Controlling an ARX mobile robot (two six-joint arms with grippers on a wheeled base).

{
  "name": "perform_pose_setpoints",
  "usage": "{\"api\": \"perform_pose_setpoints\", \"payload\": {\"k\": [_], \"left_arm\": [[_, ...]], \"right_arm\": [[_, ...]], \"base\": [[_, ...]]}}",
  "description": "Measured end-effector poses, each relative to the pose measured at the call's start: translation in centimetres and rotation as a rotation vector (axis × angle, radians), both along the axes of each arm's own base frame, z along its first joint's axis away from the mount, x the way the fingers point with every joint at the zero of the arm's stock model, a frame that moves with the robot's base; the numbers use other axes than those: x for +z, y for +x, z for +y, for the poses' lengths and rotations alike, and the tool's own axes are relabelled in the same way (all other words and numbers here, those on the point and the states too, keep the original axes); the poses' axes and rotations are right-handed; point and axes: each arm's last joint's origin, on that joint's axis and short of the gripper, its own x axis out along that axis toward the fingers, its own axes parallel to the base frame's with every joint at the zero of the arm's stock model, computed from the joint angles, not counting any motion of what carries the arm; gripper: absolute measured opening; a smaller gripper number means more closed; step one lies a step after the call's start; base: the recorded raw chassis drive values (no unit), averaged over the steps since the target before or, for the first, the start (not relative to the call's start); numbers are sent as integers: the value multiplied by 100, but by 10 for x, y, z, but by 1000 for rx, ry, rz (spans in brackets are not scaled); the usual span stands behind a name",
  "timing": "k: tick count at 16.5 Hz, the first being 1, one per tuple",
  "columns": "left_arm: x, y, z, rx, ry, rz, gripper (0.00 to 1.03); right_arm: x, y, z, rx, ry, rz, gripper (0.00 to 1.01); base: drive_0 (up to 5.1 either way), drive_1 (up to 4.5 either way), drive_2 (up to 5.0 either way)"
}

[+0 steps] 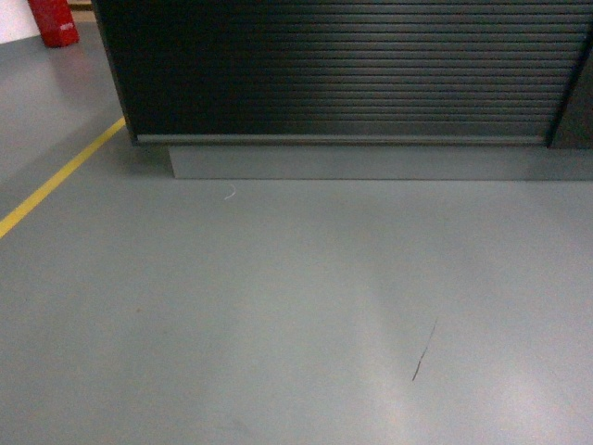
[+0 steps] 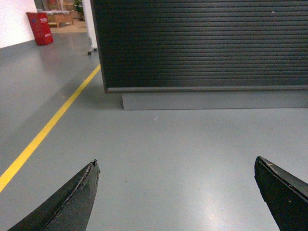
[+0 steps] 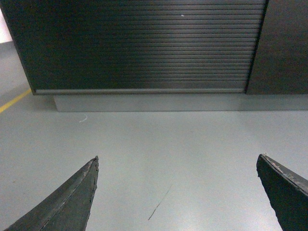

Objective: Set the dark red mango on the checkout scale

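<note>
The checkout [image 1: 343, 69] fills the top of the head view, a dark counter with a ribbed slatted front on a grey plinth [image 1: 371, 162]. Both wrist views face that same front, the checkout [image 2: 202, 43] in the left one and the checkout [image 3: 139, 43] in the right. My left gripper [image 2: 176, 163] is open over bare floor, nothing between its fingers. My right gripper [image 3: 178, 161] is open too and holds nothing. Neither gripper shows in the head view. The dark red mango and the scale are out of view.
Grey floor [image 1: 278, 306] stretches up to the plinth. A yellow line [image 1: 56, 181] runs along the left. A red object [image 1: 53, 20] stands far left beyond the counter's corner. A dark panel [image 3: 281, 45] adjoins the counter on the right.
</note>
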Motion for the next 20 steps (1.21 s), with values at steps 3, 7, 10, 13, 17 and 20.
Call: {"api": "perform_pose_setpoints", "payload": {"k": [3, 7, 10, 13, 17, 20], "left_arm": [[0, 0, 0, -1, 0, 0, 98], [0, 0, 0, 0, 0, 2, 98], [0, 0, 0, 0, 0, -1, 98], [1, 0, 0, 0, 0, -5, 98], [0, 0, 0, 1, 0, 0, 98], [0, 0, 0, 0, 0, -1, 98]], "right_arm": [[0, 0, 0, 0, 0, -1, 98], [0, 0, 0, 0, 0, -5, 98], [0, 0, 0, 0, 0, -2, 98], [1, 0, 0, 0, 0, -6, 98], [0, 0, 0, 0, 0, -5, 98], [1, 0, 0, 0, 0, -6, 98]], "base": [[15, 442, -413], [8, 435, -419], [4, 431, -423], [13, 440, -414], [8, 435, -419], [3, 430, -424]]}}
